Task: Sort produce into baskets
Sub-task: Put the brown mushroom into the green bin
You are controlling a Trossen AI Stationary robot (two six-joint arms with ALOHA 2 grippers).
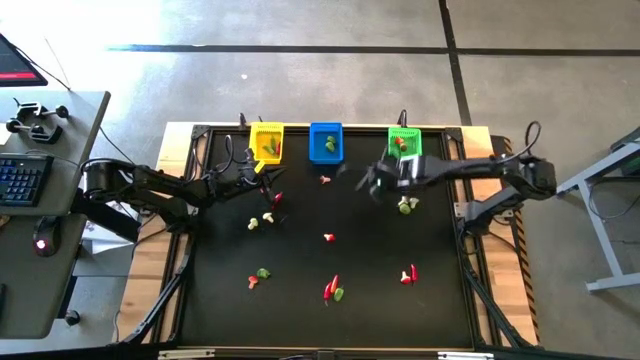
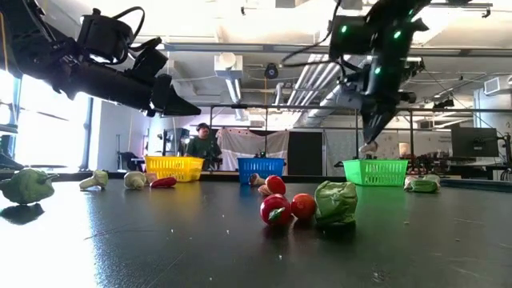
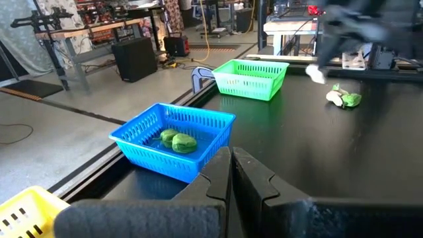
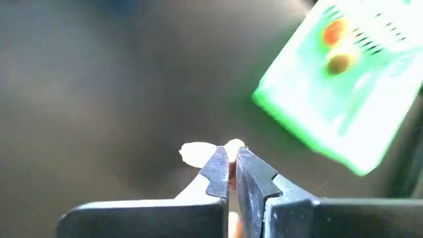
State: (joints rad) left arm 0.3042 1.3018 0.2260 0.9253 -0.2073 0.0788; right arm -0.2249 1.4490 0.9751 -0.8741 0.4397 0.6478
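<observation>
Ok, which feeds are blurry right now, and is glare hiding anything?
Right wrist view: the green basket is smeared by motion, while the right pincer is sharp. Left wrist view: the right arm is blurred, the blue basket crisp. Low view: the tabletop shows a mild sheen that hides nothing.

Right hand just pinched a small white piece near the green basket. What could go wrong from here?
1. The right hand grips the white piece only at its fingertips, with most of it sticking out to one side, so it may slip out in transit.
2. The green basket is small, and a release off-centre could bounce the piece off the rim.
3. Loose produce lies close beneath that arm and could be knocked.
</observation>
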